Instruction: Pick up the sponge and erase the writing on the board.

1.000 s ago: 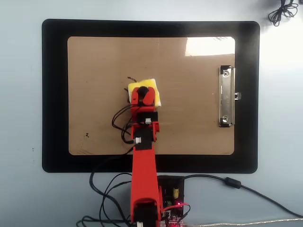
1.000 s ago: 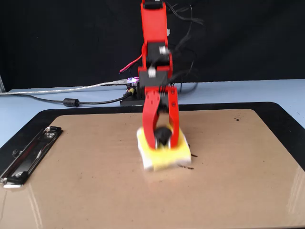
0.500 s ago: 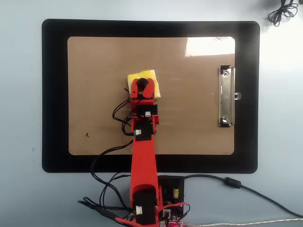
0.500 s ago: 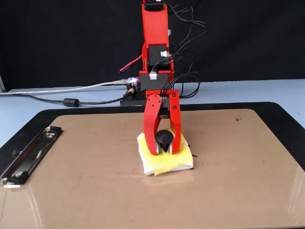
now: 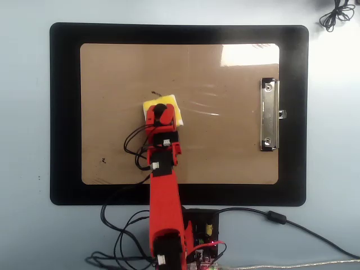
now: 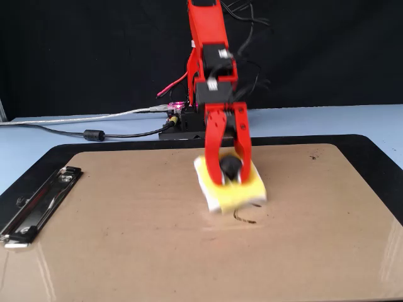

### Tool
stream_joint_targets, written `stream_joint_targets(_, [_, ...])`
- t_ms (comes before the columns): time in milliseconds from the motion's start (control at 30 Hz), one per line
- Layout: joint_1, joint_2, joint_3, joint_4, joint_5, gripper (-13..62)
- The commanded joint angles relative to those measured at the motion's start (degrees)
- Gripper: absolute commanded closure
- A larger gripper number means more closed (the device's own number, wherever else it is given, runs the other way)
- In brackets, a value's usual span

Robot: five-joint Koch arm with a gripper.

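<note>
The brown board (image 5: 225, 152) lies on a black mat. On it, left of centre in the overhead view, sits the yellow sponge (image 5: 178, 116). My red gripper (image 5: 161, 111) stands over the sponge, shut on its black knob (image 6: 230, 167) and pressing it flat on the board (image 6: 126, 239). In the fixed view the gripper (image 6: 230, 180) and sponge (image 6: 238, 197) look slightly blurred. A short dark stroke of writing (image 6: 244, 218) shows just in front of the sponge. In the overhead view the writing (image 5: 156, 94) peeks out at the sponge's far edge.
The silver clip (image 5: 269, 115) holds the board's right edge in the overhead view, at the left (image 6: 38, 204) in the fixed view. A small dark speck (image 5: 103, 161) marks the board's near left. Cables and a controller box (image 5: 202, 230) sit behind the arm's base.
The gripper has slid the sponge to the left in the overhead view and to the right in the fixed view. A dark stroke now shows beside the sponge.
</note>
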Motion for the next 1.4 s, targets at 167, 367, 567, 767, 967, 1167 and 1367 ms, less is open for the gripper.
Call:
stream_joint_targets(167, [-0.97,2.46,-0.79,5.36,-1.23,57.4])
stream_joint_targets(367, [-0.97,27.42,15.56,15.82,-0.88,57.4])
stream_joint_targets(567, [-1.14,14.06,9.84,8.35,-0.79,57.4])
stream_joint_targets(767, [-5.63,-3.34,-3.69,2.11,-1.05,57.4])
stream_joint_targets(967, [-7.12,16.35,10.37,9.93,-1.05,57.4])
stream_joint_targets(1167, [-8.96,10.02,9.05,5.01,-0.97,57.4])
stream_joint_targets(1367, [-8.35,-18.19,-14.24,-7.56,-0.7,57.4])
